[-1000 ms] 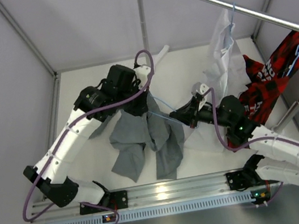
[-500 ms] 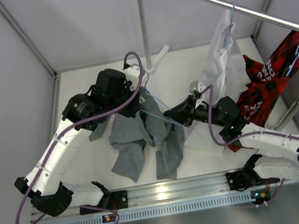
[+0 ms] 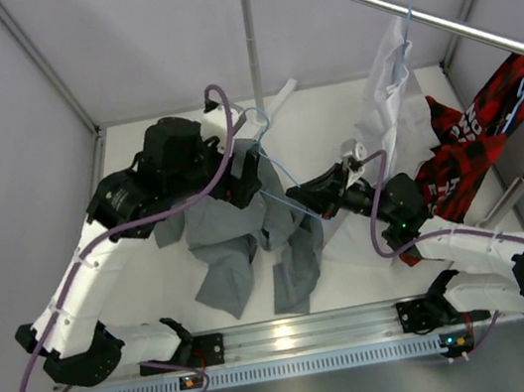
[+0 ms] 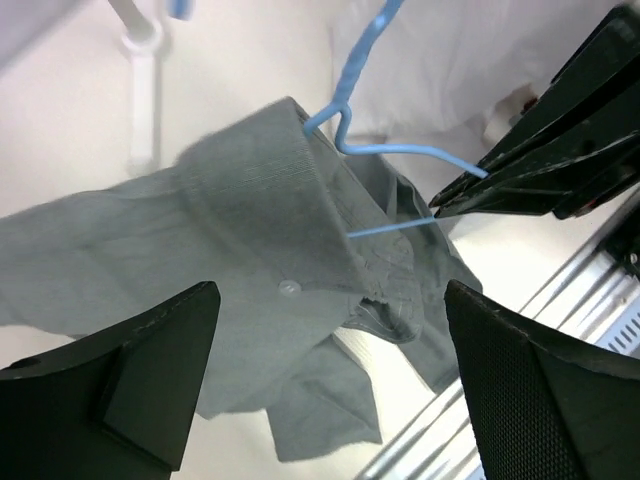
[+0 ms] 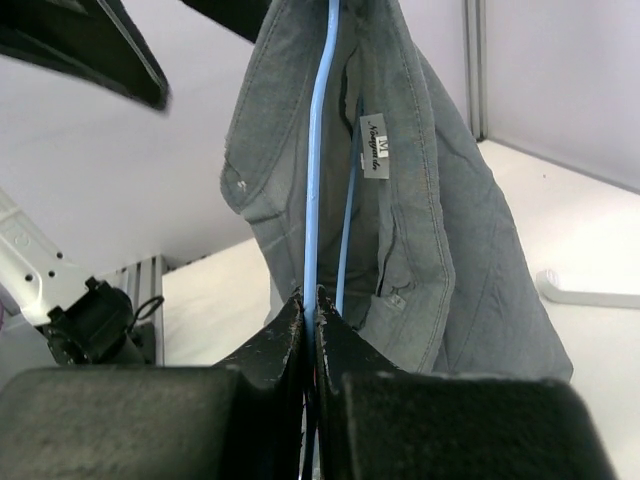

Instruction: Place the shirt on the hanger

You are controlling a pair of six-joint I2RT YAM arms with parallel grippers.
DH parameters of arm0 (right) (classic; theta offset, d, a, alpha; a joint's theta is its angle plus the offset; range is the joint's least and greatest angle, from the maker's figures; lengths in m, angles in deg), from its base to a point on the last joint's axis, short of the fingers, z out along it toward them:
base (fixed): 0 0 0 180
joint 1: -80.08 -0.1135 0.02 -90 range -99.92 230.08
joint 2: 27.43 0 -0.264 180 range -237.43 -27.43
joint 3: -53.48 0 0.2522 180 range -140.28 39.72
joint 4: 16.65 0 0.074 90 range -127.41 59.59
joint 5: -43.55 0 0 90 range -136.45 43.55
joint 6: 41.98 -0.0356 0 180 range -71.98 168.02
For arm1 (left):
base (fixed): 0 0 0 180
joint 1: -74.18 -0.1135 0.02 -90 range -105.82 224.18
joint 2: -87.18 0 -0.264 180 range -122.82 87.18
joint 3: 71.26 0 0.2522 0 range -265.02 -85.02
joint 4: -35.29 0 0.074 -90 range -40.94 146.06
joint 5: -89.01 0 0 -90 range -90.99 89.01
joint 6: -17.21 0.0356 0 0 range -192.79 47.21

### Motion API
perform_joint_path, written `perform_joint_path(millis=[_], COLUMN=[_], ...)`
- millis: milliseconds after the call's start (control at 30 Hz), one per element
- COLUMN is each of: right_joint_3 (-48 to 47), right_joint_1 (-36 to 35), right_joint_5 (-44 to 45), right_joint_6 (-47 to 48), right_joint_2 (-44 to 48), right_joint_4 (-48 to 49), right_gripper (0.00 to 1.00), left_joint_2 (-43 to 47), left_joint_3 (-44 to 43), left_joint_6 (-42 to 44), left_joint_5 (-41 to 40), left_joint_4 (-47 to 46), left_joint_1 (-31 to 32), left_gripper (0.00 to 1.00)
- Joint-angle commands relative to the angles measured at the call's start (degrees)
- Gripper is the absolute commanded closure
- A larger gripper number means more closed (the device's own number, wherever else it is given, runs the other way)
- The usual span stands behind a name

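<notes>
Fabric of the shirt (image 3: 249, 236) fills the middle of the top view, grey and soft, with its lower parts spread on the white table (image 3: 325, 120) toward the bottom of the frame. Its collar is lifted off the table and lies over the hanger (image 4: 400, 149), a thin light-blue wire. In the left wrist view the hook of the hanger points to the upper middle of the frame, above the collar.

The right gripper (image 5: 312, 300) has its fingers pressed together on the blue wire; in its own view the wire runs straight up from the tips into the collar, beside the size label.

The left gripper (image 4: 332, 292) hovers over the collar with its fingers wide apart and nothing between them.

At the upper right of the top view a white shirt (image 3: 389, 84) and a red-and-black garment (image 3: 473, 135) hang from a metal rail (image 3: 392, 9).
</notes>
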Motion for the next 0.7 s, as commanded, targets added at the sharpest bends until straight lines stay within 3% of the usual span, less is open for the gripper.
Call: perform_joint_path(millis=[0, 100, 233, 267, 300, 400, 467, 500, 567, 667], right_joint_3=[0.3, 1.2, 2.5, 2.9, 3.2, 3.7, 3.8, 3.8, 3.8, 5.1], right_joint_1=[-0.9, -0.9, -0.7, -0.7, -0.7, -0.5, -0.4, -0.3, -0.2, 0.2], right_joint_5=[1.0, 0.8, -0.7, -0.8, -0.8, -1.7, -2.4, -2.2, -2.0, -2.8], right_joint_6=[-1.6, -2.0, -1.9, -1.9, -1.8, -0.8, 0.7, 1.4, 2.1, 2.0], right_joint_2=[-1.0, -1.5, -0.6, 0.0, 0.5, 3.3, 5.8, 6.5, 8.2, 9.7], right_joint_4=[14.0, 16.1, 17.2, 16.9, 16.2, 12.8, 10.4, 9.3, 6.0, 5.9], right_gripper=[1.00, 1.00, 1.00, 1.00, 1.00, 1.00, 1.00, 1.00, 1.00, 1.00], left_joint_2=[5.1, 8.6, 16.0, 16.0, 15.5, 14.5, 12.7, 11.6, 6.9, 2.3], left_joint_3=[-4.6, -4.2, 9.9, 9.7, 9.4, 9.1, 8.5, 5.5, 1.2, -4.4], left_joint_6=[5.3, 12.2, 22.9, 24.8, 28.8, 35.6, 37.0, 36.7, 36.0, 35.5], left_joint_5=[-2.5, -7.0, -6.6, -3.9, 3.6, 12.7, 16.2, 22.6, 34.7, 50.9], left_joint_4=[-7.1, -12.9, -35.2, -34.7, -33.3, -29.0, -26.7, -25.0, -20.9, -15.8], left_joint_1=[0.2, 0.2, 0.0, 0.0, 0.0, -0.3, -2.6, -4.3, -14.1, -22.5], left_gripper=[0.02, 0.02, 0.02, 0.02, 0.02, 0.02, 0.02, 0.02, 0.02, 0.02])
